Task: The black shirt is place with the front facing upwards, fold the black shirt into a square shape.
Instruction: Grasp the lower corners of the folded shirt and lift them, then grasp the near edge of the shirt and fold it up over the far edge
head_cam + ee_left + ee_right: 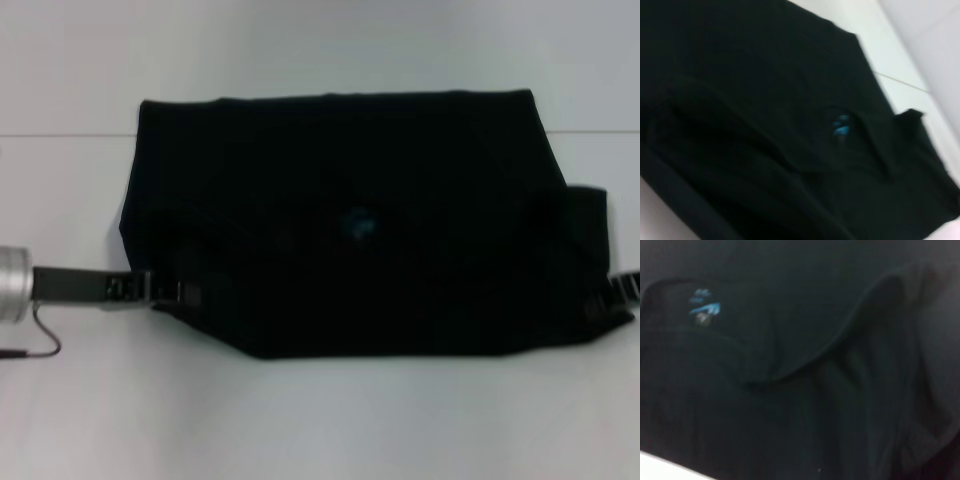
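The black shirt [340, 200] lies on the white table as a wide folded block, with its small blue neck label [357, 224] showing near the middle. No chest lettering shows. My left gripper [175, 293] reaches in from the left and meets the shirt's near left corner. My right gripper [612, 295] sits at the shirt's near right corner, mostly out of view. In the left wrist view the shirt [765, 125] fills the picture, with the label [841, 126] beside a fold. In the right wrist view the shirt [815, 390] shows a curved overlapping fold and the label [705, 307].
The white table [320, 420] extends on all sides of the shirt, with a seam line [60, 135] across the back. A thin cable loop [40, 335] hangs under my left arm's silver wrist [12, 283].
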Robot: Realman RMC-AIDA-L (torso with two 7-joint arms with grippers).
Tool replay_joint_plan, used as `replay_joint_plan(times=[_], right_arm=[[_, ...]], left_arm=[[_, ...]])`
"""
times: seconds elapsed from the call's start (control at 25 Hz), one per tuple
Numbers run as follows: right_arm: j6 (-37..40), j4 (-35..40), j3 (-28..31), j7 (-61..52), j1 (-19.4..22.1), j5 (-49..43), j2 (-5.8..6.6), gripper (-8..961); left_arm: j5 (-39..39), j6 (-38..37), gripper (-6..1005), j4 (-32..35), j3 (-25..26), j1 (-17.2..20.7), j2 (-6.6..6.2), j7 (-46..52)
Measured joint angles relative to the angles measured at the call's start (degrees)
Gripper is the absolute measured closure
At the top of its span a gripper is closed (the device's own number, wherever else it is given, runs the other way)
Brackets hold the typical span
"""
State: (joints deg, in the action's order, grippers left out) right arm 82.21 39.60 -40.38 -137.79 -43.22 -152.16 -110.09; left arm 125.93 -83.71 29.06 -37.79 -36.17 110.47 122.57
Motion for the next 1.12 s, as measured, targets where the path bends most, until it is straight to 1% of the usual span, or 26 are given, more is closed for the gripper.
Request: replay_joint_plan(times=[0.12,0.16,0.2,0.24,0.28,0.36,0.44,0.56,0.64,0.72,0.8,0.88,1.0,1.08,1.12], right_arm=[[7.2,2.5,0.1,2.6,1.9,-0.1,0.38,907],[9.4,3.1,0.2,3.8,2.4,-0.1,0.43,907],[11.9,3.6,0.3,5.4,3.1,0.0,0.49,907],[14.1,4.0,0.3,7.0,3.7,0.0,0.51,907],[16.3,4.1,0.4,8.6,4.1,0.0,0.51,907],[20.0,4.0,0.2,11.8,4.9,-0.2,0.48,906],[23.5,3.7,-0.2,15.2,5.4,-1.1,0.21,906],[28.0,3.5,-0.3,19.1,5.6,-3.2,-0.72,906],[28.7,3.5,-0.5,19.8,5.7,-4.0,-1.19,906],[28.0,3.1,-0.3,19.7,5.7,-4.3,-1.36,906],[26.5,2.0,0.7,19.4,5.5,-4.3,-1.23,906],[25.0,0.9,2.9,19.1,5.1,-4.0,-0.85,906],[22.9,0.4,9.8,18.9,4.8,-3.6,-0.10,907],[20.9,-0.6,15.8,18.0,4.7,-2.1,0.89,907],[19.7,-1.6,18.3,17.2,4.7,-0.8,1.47,907]], left_arm=[[0.2,-8.1,975,0.5,2.0,1.0,-0.75,0.0],[0.2,-8.1,975,0.5,2.0,1.0,-0.75,0.0],[0.4,-11.3,974,0.6,2.5,1.5,-1.04,0.0],[1.4,-18.1,974,0.8,3.0,2.5,-1.68,0.2],[1.7,-19.1,974,0.9,3.0,2.6,-1.76,0.2],[3.6,-24.0,974,1.0,3.1,3.0,-2.11,0.6],[6.3,-27.5,974,1.0,3.2,3.1,-2.34,2.1],[9.7,-30.2,975,1.0,3.2,3.0,-2.45,3.7],[10.4,-31.2,975,0.8,2.9,2.9,-2.45,3.6],[10.5,-31.6,975,0.7,2.8,2.9,-2.38,3.5],[10.4,-30.6,975,0.8,3.7,2.8,-2.36,3.5],[10.3,-30.1,974,0.8,4.3,2.7,-2.39,3.5],[10.1,-26.8,974,0.8,11.9,1.3,-2.90,4.0],[10.1,-24.4,974,0.6,16.0,0.4,-3.06,4.4],[10.0,-21.9,974,0.6,18.3,-0.1,-3.12,4.9]])
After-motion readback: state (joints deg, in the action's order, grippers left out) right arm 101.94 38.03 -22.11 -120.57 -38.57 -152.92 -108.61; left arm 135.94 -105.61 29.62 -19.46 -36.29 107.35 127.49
